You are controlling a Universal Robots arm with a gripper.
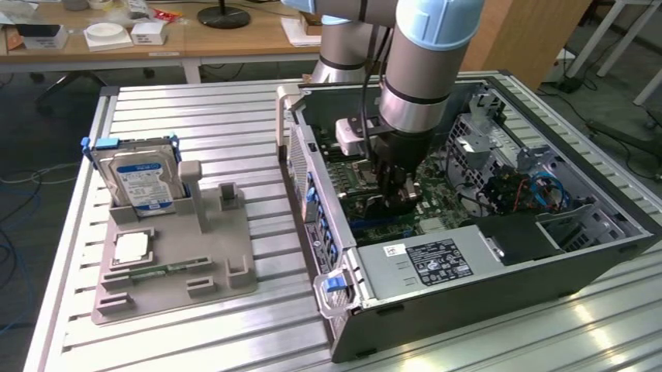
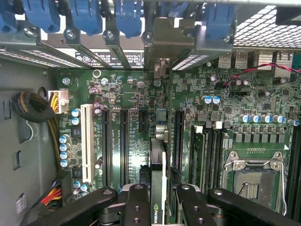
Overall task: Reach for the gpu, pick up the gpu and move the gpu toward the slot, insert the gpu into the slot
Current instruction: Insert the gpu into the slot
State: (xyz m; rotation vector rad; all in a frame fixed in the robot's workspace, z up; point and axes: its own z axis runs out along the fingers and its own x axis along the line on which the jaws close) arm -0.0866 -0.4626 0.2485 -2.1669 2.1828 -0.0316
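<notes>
Ribbed metal tabletop (image 1: pixel 238 116) carries an open computer case (image 1: pixel 579 256). Inside it, over the motherboard (image 2: pixel 131 94), the hand (image 2: pixel 159 197) pinches the gpu (image 2: pixel 158 165) edge-on; slight tilt could jam it against the slot (image 2: pixel 178 136) beside it.

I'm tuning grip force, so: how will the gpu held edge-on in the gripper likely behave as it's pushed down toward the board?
The gpu looks like a thin, flat card, so probably stiff lengthwise but light. Pinched edge-on by the gripper, it may tilt sideways if pushed off-centre. Its bare board is likely fragile against the motherboard.
</notes>
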